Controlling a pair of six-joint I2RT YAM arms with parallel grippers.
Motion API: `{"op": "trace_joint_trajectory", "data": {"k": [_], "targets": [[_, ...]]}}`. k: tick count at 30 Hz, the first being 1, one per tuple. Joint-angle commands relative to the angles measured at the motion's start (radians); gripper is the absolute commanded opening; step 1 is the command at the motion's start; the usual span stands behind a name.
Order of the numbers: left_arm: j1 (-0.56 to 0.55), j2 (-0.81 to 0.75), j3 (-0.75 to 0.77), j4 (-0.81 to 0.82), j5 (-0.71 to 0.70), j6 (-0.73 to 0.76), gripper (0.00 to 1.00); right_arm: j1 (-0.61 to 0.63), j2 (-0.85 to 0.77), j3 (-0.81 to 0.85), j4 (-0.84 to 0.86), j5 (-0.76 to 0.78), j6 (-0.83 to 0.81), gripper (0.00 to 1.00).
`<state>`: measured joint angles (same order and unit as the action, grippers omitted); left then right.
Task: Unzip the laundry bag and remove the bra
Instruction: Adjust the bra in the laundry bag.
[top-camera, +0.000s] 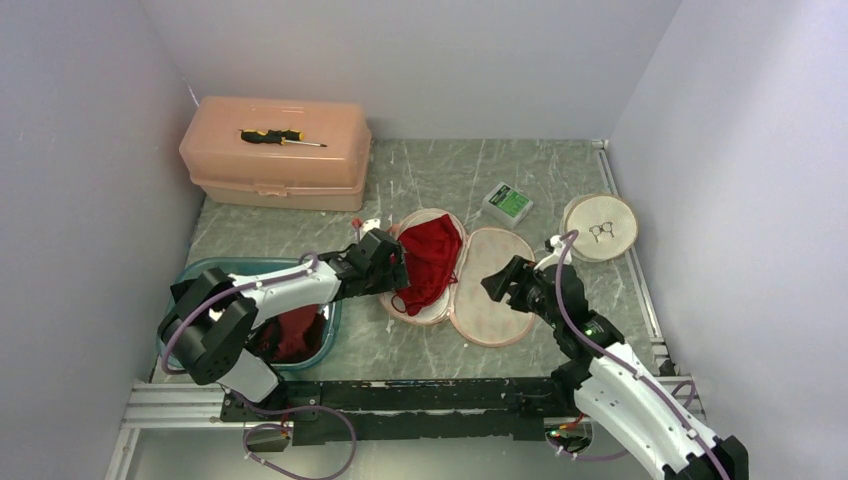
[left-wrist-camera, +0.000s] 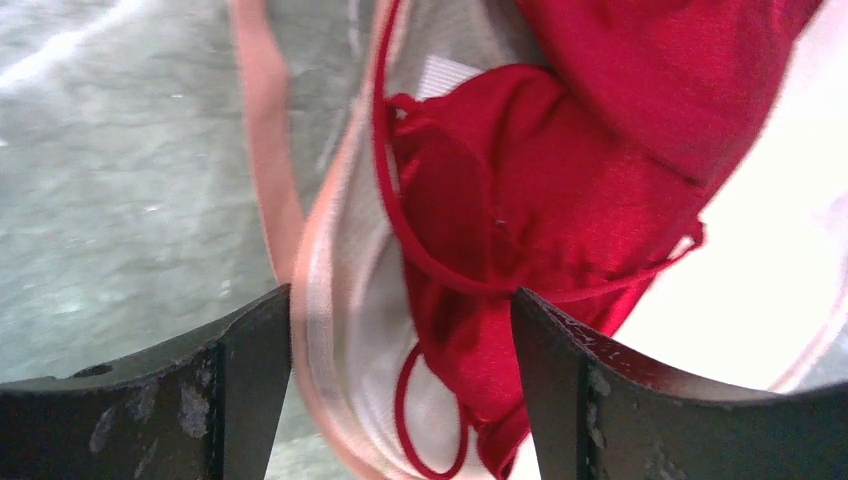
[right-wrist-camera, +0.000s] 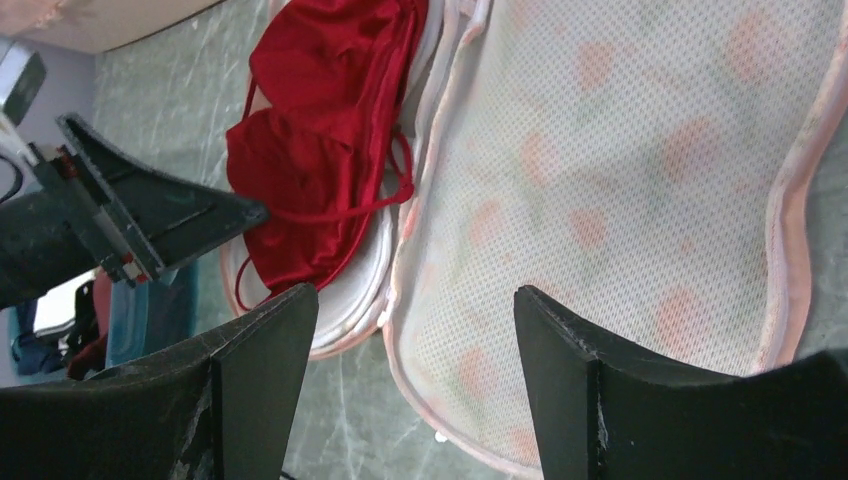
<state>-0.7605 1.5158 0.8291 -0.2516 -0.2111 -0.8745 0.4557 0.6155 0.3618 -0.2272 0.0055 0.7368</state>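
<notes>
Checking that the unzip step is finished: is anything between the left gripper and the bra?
Nothing visible. The laundry bag lies spread open, one half folded out to the right. The red bra lies uncovered on the other half, with the open left gripper at its near edge.

Lab test cell, white panel walls (top-camera: 420, 60), aluminium frame (top-camera: 170, 405)

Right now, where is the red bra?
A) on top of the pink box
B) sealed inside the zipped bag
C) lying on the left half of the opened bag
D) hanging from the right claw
C: the laundry bag lies unzipped and spread flat, the bra rests on its left half, and the left claw and right claw are both open, neither closed on it.
</notes>
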Motion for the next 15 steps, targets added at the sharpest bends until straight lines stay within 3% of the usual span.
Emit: {"op": "trace_joint_trajectory", "data": {"k": [1,5,9,15], "targets": [[0.001,0.0,-0.062,0.227,0.14,-0.038,0.79,0.005,-0.073,0.0,-0.017,-0.026,-0.014,0.76],[-0.03,0.02,-0.107,0.363,0.202,-0.071,0.76,0.005,-0.069,0.007,-0.028,-0.02,-0.021,0.76],[-0.115,0.05,-0.078,0.389,0.202,-0.063,0.74,0.005,-0.065,0.006,-0.017,-0.023,-0.014,0.76],[-0.165,-0.045,-0.066,0.26,0.099,-0.087,0.75,0.005,-0.069,0.003,-0.005,-0.03,-0.018,0.76]]}}
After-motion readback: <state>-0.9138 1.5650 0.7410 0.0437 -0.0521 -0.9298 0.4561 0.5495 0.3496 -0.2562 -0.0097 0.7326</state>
